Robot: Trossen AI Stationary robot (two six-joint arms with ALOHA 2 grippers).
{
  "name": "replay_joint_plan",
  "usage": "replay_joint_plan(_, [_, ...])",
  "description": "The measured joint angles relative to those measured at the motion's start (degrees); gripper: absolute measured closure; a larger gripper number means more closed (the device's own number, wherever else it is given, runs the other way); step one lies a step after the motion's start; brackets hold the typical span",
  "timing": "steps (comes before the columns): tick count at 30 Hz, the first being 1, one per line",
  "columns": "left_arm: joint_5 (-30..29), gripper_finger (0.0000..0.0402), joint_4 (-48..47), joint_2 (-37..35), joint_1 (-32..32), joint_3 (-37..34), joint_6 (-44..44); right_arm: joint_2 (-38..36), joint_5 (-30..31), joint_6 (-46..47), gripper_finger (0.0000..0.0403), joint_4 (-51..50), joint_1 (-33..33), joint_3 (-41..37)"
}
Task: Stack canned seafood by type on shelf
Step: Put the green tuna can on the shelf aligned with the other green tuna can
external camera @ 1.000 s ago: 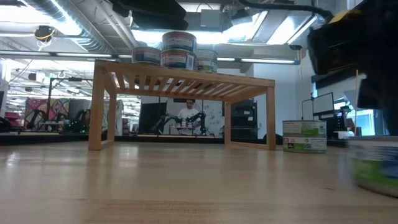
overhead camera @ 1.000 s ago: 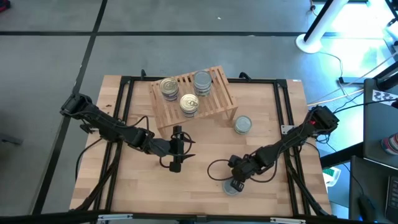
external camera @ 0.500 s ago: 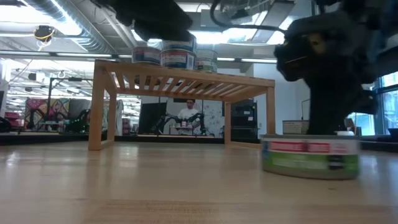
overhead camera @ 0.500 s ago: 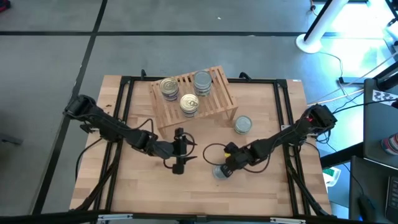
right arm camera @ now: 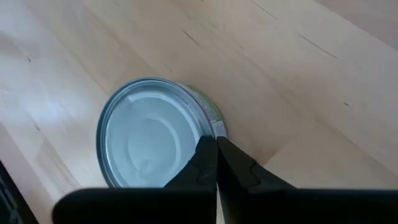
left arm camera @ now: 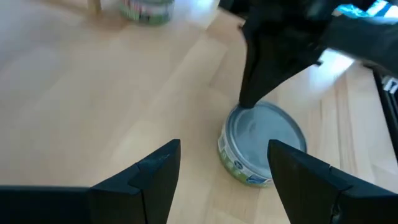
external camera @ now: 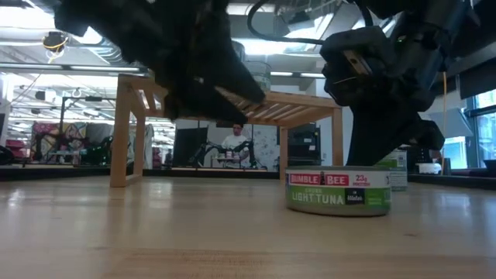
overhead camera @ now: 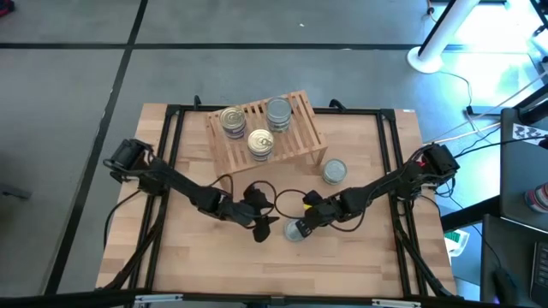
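From above, a silver-topped tin (overhead camera: 295, 230) lies on the bare table (overhead camera: 360, 265) at about five o'clock from the shelf (overhead camera: 265, 137), and only the level view across the boards lets me read its side: green label, "Bumble Bee Light Tuna" (external camera: 338, 190). The right wrist camera shows what the overhead cannot: the right gripper (right arm camera: 216, 163) has its two dark fingers pressed together, their tips resting against the tin's rim (right arm camera: 158, 132) rather than clasping it. The left wrist camera shows the left gripper (left arm camera: 224, 165) with its fingers wide apart, the same tin (left arm camera: 261, 142) sitting just beyond the gap and the right arm's closed tip touching its lid.

The left arm reaches in from nine o'clock, elbow low, its gripper (overhead camera: 262, 221) just beside the tin at its nine o'clock side. The right arm stretches from three o'clock, long and low, its gripper (overhead camera: 306, 218) at the tin's one o'clock edge.

The shelf holds three stacks: a gold-topped stack (overhead camera: 232, 121) at its ten o'clock end, another gold-topped stack (overhead camera: 260, 142) toward six o'clock, and a grey-topped stack (overhead camera: 278, 112) at about one o'clock. One more grey-topped stack, two tins high, sits on the table just off the shelf's four o'clock corner. How many tins each stack on the shelf holds I cannot tell.
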Motion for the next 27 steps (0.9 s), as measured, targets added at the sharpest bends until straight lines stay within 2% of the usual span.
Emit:
replay_joint_plan(10, [2.0,0.0165,0.9,3.6,-0.3,0.0,-11.2,1.3,0.7,-0.1,0.0400,-0.4,0.0,0.0])
replay_joint_plan(27, [2.6,0.0165,4.0,5.4,-1.4,0.0,-15.5,1.9,0.4,-1.3,0.0400,-5.3,0.2,-0.4])
